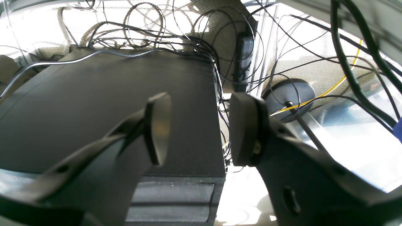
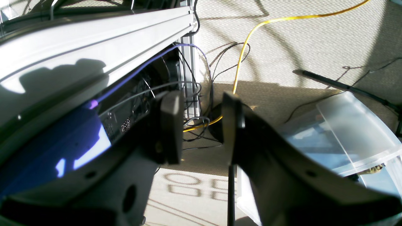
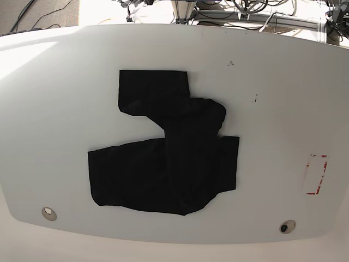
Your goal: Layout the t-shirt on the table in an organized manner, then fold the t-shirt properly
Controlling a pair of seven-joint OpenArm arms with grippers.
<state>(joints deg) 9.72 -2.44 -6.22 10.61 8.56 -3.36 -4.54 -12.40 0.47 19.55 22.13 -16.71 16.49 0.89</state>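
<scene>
T-shirt [image 3: 163, 164]: lay rumpled and partly folded at worktop [image 3: 272, 82] centre. Left tool [image 1: 198, 128] and right tool [image 2: 201, 125] were parted, empty, off the worktop. You needed its corners pulled flat first.

Matt black cloth for the t-shirt [image 3: 163, 164], softly creased. Glossy, smooth white for the table [image 3: 65, 98], with round metal fittings [image 3: 49, 213] near its front corners. Matt black plastic on both grippers' fingers [image 1: 158, 125].
</scene>
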